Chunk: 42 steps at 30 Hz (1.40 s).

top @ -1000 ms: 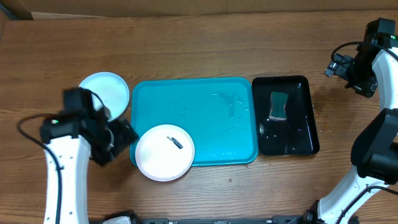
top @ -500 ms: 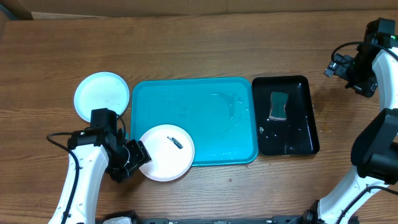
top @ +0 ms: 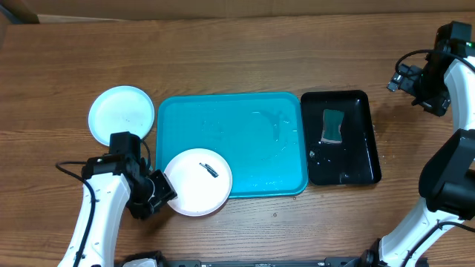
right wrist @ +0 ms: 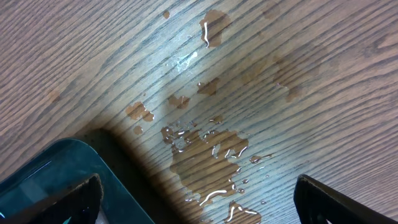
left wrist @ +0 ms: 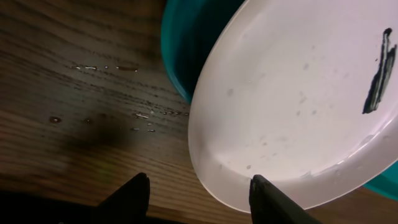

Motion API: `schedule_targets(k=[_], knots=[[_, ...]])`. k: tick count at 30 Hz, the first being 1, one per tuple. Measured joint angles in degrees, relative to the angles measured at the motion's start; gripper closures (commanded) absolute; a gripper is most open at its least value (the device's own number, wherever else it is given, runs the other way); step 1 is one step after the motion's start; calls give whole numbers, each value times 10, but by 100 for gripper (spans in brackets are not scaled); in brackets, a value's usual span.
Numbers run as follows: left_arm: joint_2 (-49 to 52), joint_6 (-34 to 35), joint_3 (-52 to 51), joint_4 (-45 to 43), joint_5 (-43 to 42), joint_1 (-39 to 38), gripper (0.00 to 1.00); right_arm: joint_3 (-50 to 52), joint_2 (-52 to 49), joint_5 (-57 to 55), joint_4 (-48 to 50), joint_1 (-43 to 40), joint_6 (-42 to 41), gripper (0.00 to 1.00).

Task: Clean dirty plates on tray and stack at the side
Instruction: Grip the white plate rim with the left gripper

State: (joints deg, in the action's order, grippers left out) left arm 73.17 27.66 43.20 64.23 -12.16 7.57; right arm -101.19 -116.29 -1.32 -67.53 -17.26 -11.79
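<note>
A white plate (top: 197, 182) with a small dark smear (top: 209, 169) lies over the front left corner of the turquoise tray (top: 215, 126), partly hanging onto the table. My left gripper (top: 159, 191) is open at this plate's left edge. In the left wrist view the plate (left wrist: 292, 106) and its rim sit just ahead of my open fingers (left wrist: 199, 196). A pale blue plate (top: 121, 115) lies on the table left of the tray. The yellow-green rimmed plate is out of view. My right gripper (top: 398, 78) is open and empty at the far right.
A black tray (top: 356, 167) holding a green sponge (top: 332, 124) stands right of the turquoise tray. In the right wrist view my open fingers (right wrist: 199, 199) hover over a water puddle (right wrist: 205, 155) beside the black tray's corner (right wrist: 50, 168). Droplets (left wrist: 143, 115) wet the wood near the plate.
My left arm has moved from beside the pale blue plate toward the front, to the white plate's left edge. The plates and the right arm have not moved.
</note>
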Motion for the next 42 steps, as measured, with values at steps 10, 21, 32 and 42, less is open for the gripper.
schedule_targets(k=[10, 21, 32, 42], knots=[[0, 36, -50, -40, -1, 0, 96, 0, 0, 0, 0, 0, 0, 0], [0, 38, -42, -69, -60, 0, 96, 0, 0, 0, 0, 0, 0, 0], [0, 78, -9, -222, -83, -56, 75, 0, 0, 0, 0, 0, 0, 0], [1, 69, 45, -70, -76, -70, 60, 0, 0, 0, 0, 0, 0, 0]])
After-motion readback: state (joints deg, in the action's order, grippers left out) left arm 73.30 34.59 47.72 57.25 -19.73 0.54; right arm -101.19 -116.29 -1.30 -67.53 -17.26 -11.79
